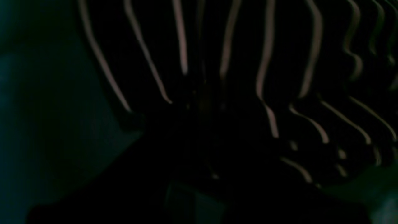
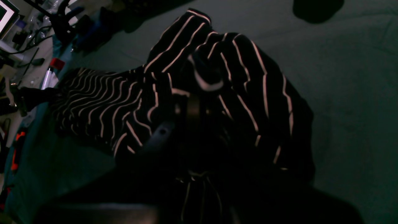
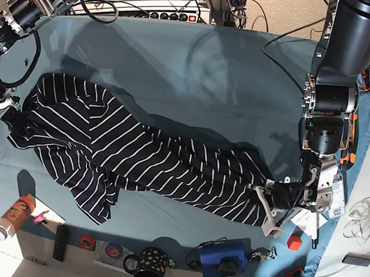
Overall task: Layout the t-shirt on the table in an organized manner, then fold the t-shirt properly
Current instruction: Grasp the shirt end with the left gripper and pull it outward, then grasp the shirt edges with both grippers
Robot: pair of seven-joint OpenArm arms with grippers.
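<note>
Base view: t-shirt (image 3: 132,157) stretched across table (image 3: 196,75); no legible writing.

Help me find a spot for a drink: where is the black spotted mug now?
In the base view, the mug stands at the table's near edge, just below the t-shirt, beside the blue box.

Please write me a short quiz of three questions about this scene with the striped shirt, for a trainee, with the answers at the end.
1. True or false: the t-shirt already lies neatly folded on the table.
2. In the base view, what stands at the table's near edge, below the shirt? A) a dotted mug B) a plate C) a frying pan
3. Which pincer meets the shirt at the base view's left end?

Key: 1. False, it is stretched out and rumpled. 2. A. 3. The right pincer.
</note>
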